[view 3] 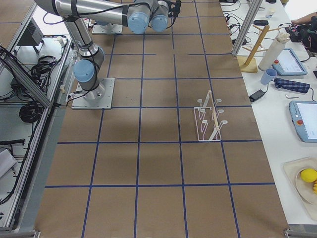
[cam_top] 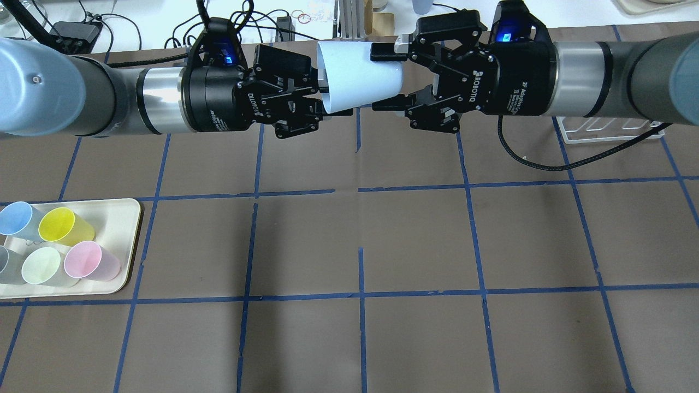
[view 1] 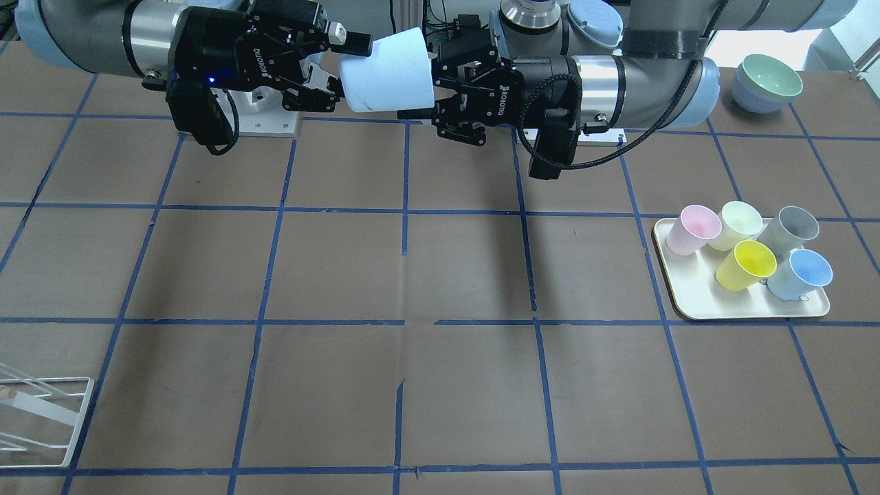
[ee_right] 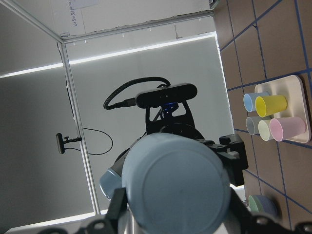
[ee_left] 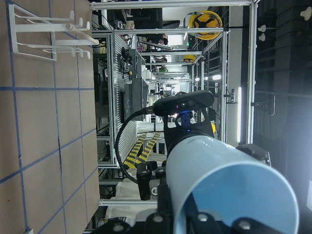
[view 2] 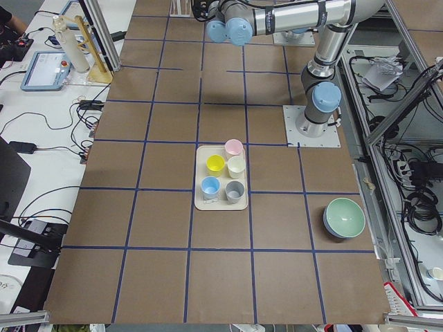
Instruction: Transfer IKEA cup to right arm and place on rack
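Handover in mid-air: the left end effector gripped the cup by its rim, holding it on its side high above the table. The right end effector met it from the other side. Its fingers lay along opposite sides of the closed base and were still closing on the cup, so only the left arm had hold as yet. The transfer itself seemed all but made and the placing not yet begun.

The next move likely called for the right fingers to finish closing, then for the left fingers to part and that arm to draw straight back off the rim. The right arm would then carry the cup to the rack. With the grip at the base, the mouth was free to go over a prong once the cup was turned down. The rack stood on the right arm's side of the table, partly under that arm's own forearm in the overhead view, so the wrist would probably need to pull back and swing round to reach it.

Well apart on the left side, a cream tray held five more cups, among them a matching blue one and a yellow one. Stacked bowls sat near the left arm's base. Nothing lay between the cup and the rack.
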Tool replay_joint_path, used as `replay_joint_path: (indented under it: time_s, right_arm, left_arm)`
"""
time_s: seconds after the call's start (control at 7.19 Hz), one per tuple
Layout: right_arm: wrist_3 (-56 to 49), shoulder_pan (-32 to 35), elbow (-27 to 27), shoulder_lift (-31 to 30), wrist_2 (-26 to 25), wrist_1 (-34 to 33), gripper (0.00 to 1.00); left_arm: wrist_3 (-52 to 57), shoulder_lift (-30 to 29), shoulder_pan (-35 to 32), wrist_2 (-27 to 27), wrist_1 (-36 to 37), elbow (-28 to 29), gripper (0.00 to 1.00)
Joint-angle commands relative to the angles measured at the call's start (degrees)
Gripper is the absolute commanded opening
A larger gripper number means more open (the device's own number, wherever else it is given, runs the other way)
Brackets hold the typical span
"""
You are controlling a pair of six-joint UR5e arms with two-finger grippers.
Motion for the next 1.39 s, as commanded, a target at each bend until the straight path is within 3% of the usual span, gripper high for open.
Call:
replay_joint_path:
  time_s: [0.0, 0.42, 0.56, 0.83, 0.97, 1.25]
  right_arm:
    - [0.7, -0.76, -1.12, 0.0, -0.5, 0.02, 0.0]
    - [0.71, -8.04, -1.3, 0.0, -2.78, -0.41, 0.0]
    - [0.62, -11.89, -1.3, 0.0, -6.36, -0.76, 0.0]
    - [0.62, -19.28, -3.74, 0.0, -20.11, -2.77, 0.0]
    - [0.62, -21.14, -6.28, -0.17, -31.15, -8.53, 0.0]
    - [0.36, -20.9, -9.37, -0.44, -43.16, -17.76, 0.0]
  left_arm:
    - [-1.4, 0.01, 0.01, 0.13, -0.04, 0.17, 1.0]
    - [-1.49, 0.09, 0.53, 0.39, 0.05, 0.35, 1.0]
    - [-1.4, 0.09, 0.53, 1.09, 0.48, 0.96, 1.0]
    - [-4.1, -0.78, 0.53, 11.76, 1.45, 5.42, 1.0]
    - [-8.82, -1.48, 0.8, 17.3, 2.93, 8.58, 1.0]
    - [-28.1, -1.31, 0.54, 28.36, 15.09, 10.89, 1.0]
